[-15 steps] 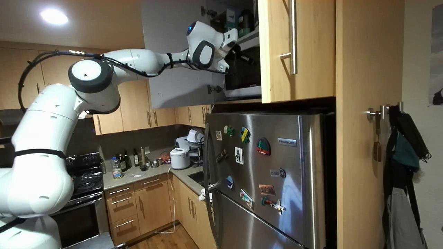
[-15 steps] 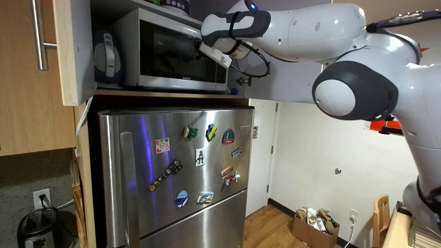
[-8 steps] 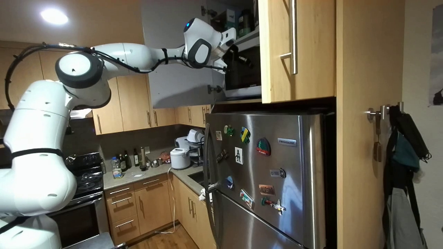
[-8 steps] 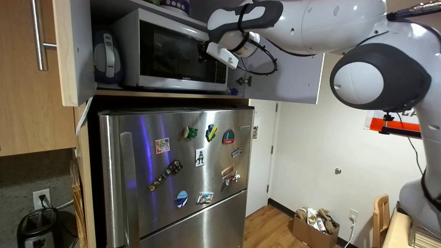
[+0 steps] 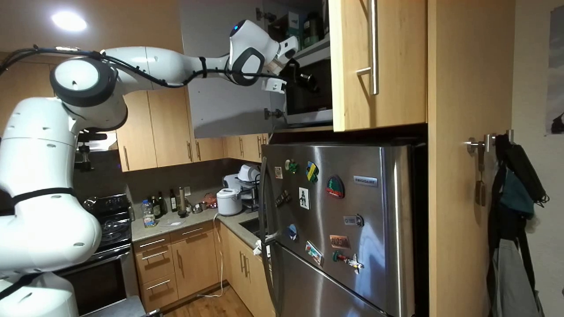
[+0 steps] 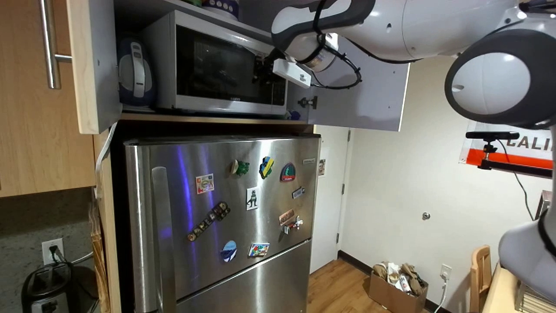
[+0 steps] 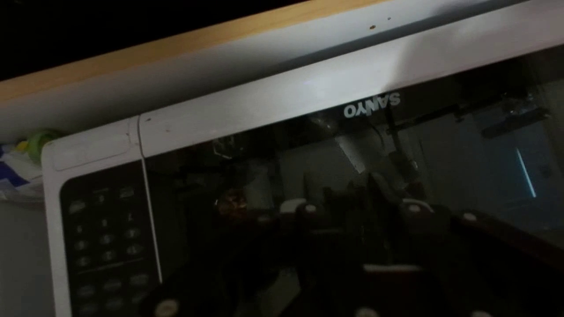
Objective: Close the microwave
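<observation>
The gripper, fingers partly apart, is right before the microwave; contact cannot be told. The microwave sits just behind the shelf edge, above the fridge, between open cupboard doors.

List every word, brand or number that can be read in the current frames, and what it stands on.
"SANYO": on the microwave door, upside down in the wrist view.
"FRIGIDAIRE": on the refrigerator badge.
"CALI": on the wall banner; the rest of it is not visible.
Too blurred to read: the microwave keypad markings.
Too small to read: lettering on the refrigerator magnets and labels on the counter bottles.
</observation>
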